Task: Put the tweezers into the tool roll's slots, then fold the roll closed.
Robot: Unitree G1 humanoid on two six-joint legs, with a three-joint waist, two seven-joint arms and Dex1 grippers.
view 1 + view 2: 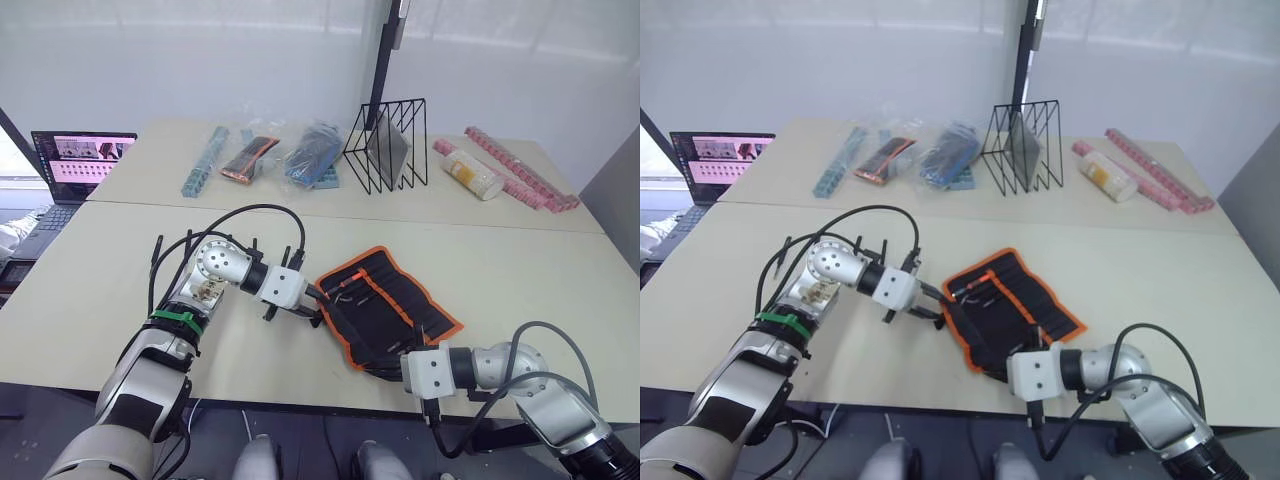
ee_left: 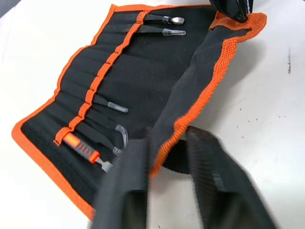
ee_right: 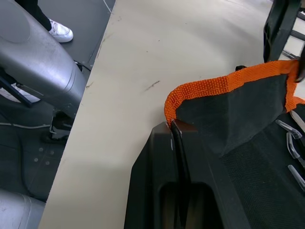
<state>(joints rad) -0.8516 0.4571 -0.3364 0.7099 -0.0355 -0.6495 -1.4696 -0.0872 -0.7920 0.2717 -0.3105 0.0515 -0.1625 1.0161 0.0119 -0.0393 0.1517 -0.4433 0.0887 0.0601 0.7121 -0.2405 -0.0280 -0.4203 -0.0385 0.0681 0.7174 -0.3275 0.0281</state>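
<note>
The roll (image 1: 388, 306) lies near the counter's front edge, tweezers (image 2: 162, 25) in their slots. The right gripper is closed on the orange hem of its flap, the left gripper (image 2: 157, 157) is still closing. The fabric looks soft and light, so hold the hem.

Left gripper (image 2: 167, 191) fingers blurred against the tool roll (image 2: 143, 76) flap. Tweezers (image 2: 164, 26) handles hidden inside slots (image 2: 102, 78). Laptop (image 1: 70, 175) cut off at frame edge.
</note>
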